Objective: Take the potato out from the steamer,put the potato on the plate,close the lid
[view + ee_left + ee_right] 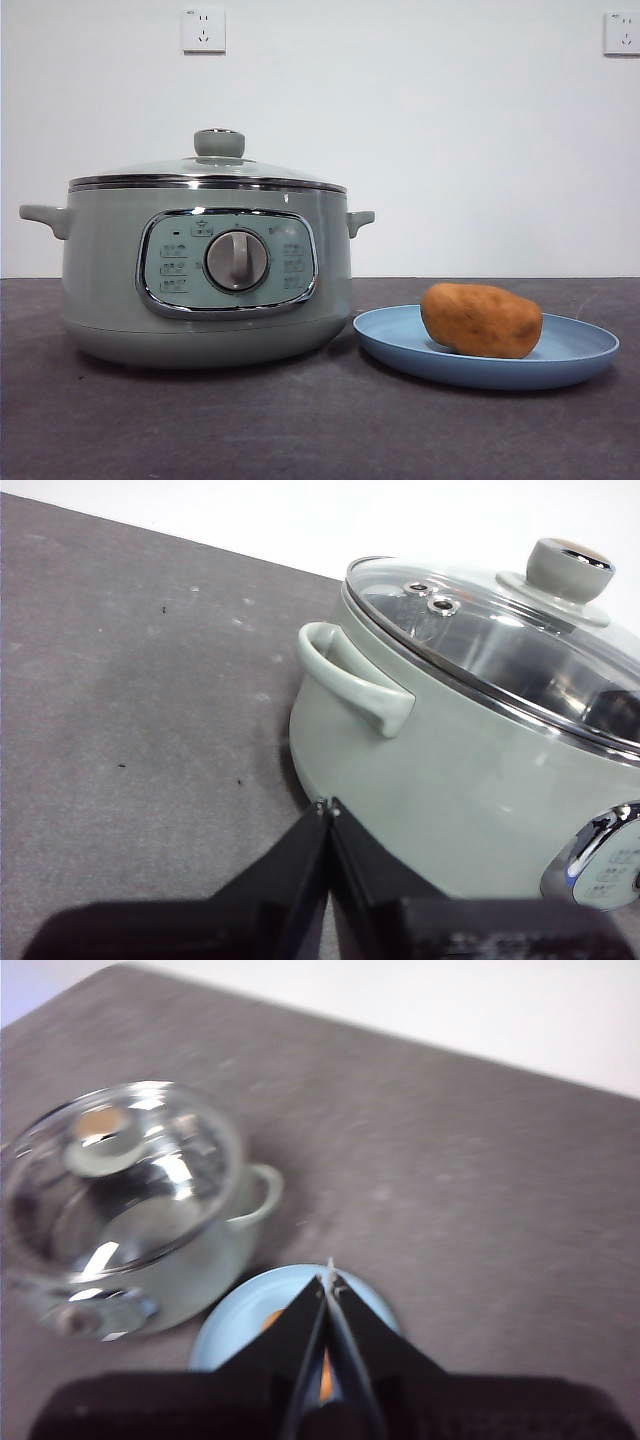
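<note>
The sage-green steamer [205, 270] stands at the left of the front view with the glass lid [210, 170] resting on it, its green knob [219, 142] on top. The orange-brown potato [481, 320] lies on the light-blue plate [580, 352] just right of the steamer. My left gripper [328, 806] is shut and empty, beside the steamer [450, 770] near its side handle [350, 680]. My right gripper [328, 1278] is shut and empty, high above the plate [235, 1335]; only a sliver of the potato [270, 1317] shows beside its jaws. Neither gripper shows in the front view.
The dark grey table [300, 430] runs to a white wall with two sockets [203, 30]. The steamer's handles [45, 218] stick out at both sides. The plate's rim nearly touches the steamer's base.
</note>
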`<state>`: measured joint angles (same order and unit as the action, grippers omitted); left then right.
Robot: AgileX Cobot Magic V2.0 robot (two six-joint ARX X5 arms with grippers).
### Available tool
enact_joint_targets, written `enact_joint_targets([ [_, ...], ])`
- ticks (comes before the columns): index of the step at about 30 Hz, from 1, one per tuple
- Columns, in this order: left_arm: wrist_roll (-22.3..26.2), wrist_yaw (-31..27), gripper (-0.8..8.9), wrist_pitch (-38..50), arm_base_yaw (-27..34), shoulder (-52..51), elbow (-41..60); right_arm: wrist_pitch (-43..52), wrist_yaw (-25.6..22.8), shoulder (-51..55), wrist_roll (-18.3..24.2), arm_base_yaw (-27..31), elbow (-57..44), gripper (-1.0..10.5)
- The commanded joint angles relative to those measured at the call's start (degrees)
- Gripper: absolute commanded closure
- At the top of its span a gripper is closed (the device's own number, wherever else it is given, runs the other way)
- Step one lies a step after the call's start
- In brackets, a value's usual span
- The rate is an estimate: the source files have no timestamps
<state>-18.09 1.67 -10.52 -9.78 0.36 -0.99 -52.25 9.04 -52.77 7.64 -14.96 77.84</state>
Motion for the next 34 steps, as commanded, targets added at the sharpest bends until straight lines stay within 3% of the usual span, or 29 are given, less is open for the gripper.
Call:
enact_joint_targets([
  [1, 0.3, -0.1, 8.17, 0.0, 0.2, 0.0, 0.7, 4.2, 0.0, 4.9, -0.3, 2.2, -5.3, 9.5],
  [7, 0.3, -0.1, 8.17, 0.0, 0.2, 0.0, 0.7, 19.8, 0.0, 17.4, -2.5, 7.0, -23.4, 9.5],
  [17, 0.3, -0.1, 8.17, 0.0, 0.2, 0.0, 0.7, 45.2, 0.0, 32.2, -12.0, 9.7, -56.3, 9.5],
  [26, 0.3, -0.1, 8.17, 0.0, 0.2, 0.0, 0.7, 52.0, -0.2, 39.3, -18.7, 9.7, -72.4, 9.5],
  [34, 0.3, -0.1, 8.17, 0.0, 0.2, 0.0, 0.7, 52.3, -0.6, 44.9, -21.3, 9.7, -77.5, 9.5],
])
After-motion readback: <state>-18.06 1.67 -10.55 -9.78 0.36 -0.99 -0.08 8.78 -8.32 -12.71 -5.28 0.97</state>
